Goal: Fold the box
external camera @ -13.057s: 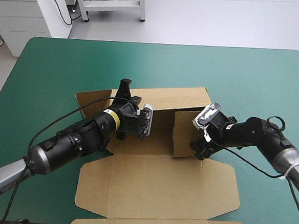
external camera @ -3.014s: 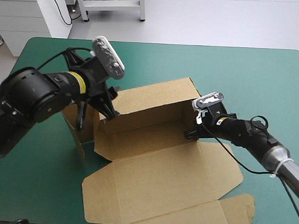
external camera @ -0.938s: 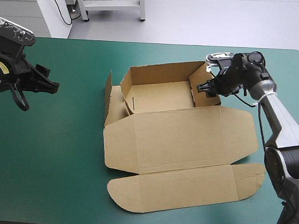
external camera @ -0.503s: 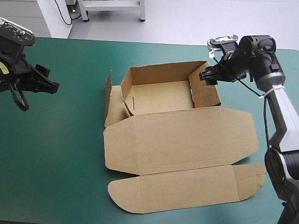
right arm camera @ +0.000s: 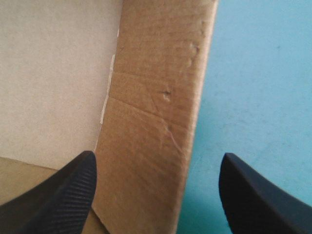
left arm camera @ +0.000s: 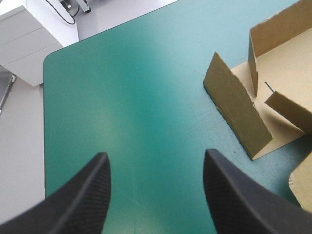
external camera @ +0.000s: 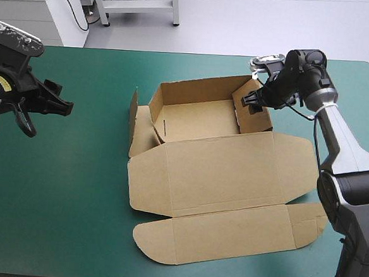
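The box (external camera: 198, 117) sits in the middle of the tabletop (external camera: 72, 200), and it is partly made. Its back wall (external camera: 197, 90) stands up. Its right end wall (external camera: 258, 121) stands up too, so the far part of the box already looks like an open tray. The lid (external camera: 226, 173) lies flat on the near side of the tray, with its long front flap flat as well.

The left end of the box is not done. The left end flap (external camera: 134, 119) stands up but leans away from the tray, with a gap between them. A short flap (external camera: 157, 125) sticks out loose in that gap. I think these two need to be pushed in and tucked before the tray is whole.

The right gripper (external camera: 250, 100) is at the right end wall of the box. Its arm reaches up along the right side of the box and bends in toward that wall. Its fingers (right arm camera: 68, 190) are spread apart, and the top edge of the wall stands between them. They do not pinch it, and I cannot tell if they touch it.

The left gripper (external camera: 44, 113) is well away from the left end of the box, raised over the bare teal-green cover. Its fingers (left arm camera: 83, 195) are spread apart too and hold nothing.
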You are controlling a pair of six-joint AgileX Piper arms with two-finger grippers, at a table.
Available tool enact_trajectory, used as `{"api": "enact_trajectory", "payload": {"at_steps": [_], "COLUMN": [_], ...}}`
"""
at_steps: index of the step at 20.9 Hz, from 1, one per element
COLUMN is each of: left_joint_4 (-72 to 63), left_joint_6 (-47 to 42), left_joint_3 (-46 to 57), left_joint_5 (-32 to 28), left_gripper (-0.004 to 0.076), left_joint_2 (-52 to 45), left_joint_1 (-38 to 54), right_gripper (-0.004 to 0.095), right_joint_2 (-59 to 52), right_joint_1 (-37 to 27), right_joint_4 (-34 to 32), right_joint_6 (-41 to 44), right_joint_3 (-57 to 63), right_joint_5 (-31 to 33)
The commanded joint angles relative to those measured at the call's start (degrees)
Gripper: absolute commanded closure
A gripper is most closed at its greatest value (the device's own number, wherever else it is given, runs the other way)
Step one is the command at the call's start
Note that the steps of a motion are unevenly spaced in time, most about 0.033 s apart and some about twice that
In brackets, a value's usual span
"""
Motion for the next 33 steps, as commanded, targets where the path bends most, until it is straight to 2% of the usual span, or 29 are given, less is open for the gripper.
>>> {"api": "enact_trajectory", "payload": {"at_steps": [1,4,5,7,8,9,15,23,25,29,33], "left_joint_4": [0.19,0.19,0.19,0.19,0.19,0.19,0.19,0.23,0.13,1.23,8.79], "left_joint_6": [-0.37,-0.37,-0.37,-0.37,-0.37,-0.37,-0.37,-0.48,-0.62,-1.59,-2.59], "left_joint_3": [-1.61,-1.61,-1.61,-1.61,-1.61,-1.61,-1.61,-1.61,-1.59,-1.49,0.79], "left_joint_5": [0.54,0.54,0.54,0.64,0.64,0.64,0.54,1.06,2.21,2.21,1.38], "left_gripper": [0.0321,0.0321,0.0321,0.0321,0.0321,0.0321,0.0321,0.0321,0.0321,0.0321,0.0321], "left_joint_2": [-1.14,-1.14,-1.14,-1.14,-1.14,-1.14,-1.02,1.18,2.29,4.13,4.69], "left_joint_1": [0.02,0.02,0.02,0.02,0.02,0.02,0.02,0.02,0.02,0.02,0.02], "right_gripper": [0.0249,0.0287,0.0355,0.0541,0.0802,0.093,0.0929,0.0929,0.0929,0.0929,0.0929], "right_joint_2": [-0.2,1.63,2.09,2.2,2.2,2.2,0.06,-13.59,-18.76,-29.85,-36.28], "right_joint_1": [-0.29,-0.29,-0.29,-0.29,-0.29,-0.29,-0.29,-1.53,-2.63,-8.8,-12.57], "right_joint_4": [1.53,1.53,1.53,1.4,1.29,1.29,1.67,3.01,3.01,3.37,5.87], "right_joint_6": [-0.48,-0.48,-0.48,-0.36,-0.36,-0.47,-0.47,-2.25,-2.87,-4.08,-5.4], "right_joint_3": [-1.6,-1.6,-1.6,-1.6,-1.81,-1.95,-2.08,-2.08,-2.08,-1.66,1.25], "right_joint_5": [-0.45,-0.79,-0.79,-1.33,-1.47,-1.31,-0.03,0.06,0.06,0.06,-0.04]}}
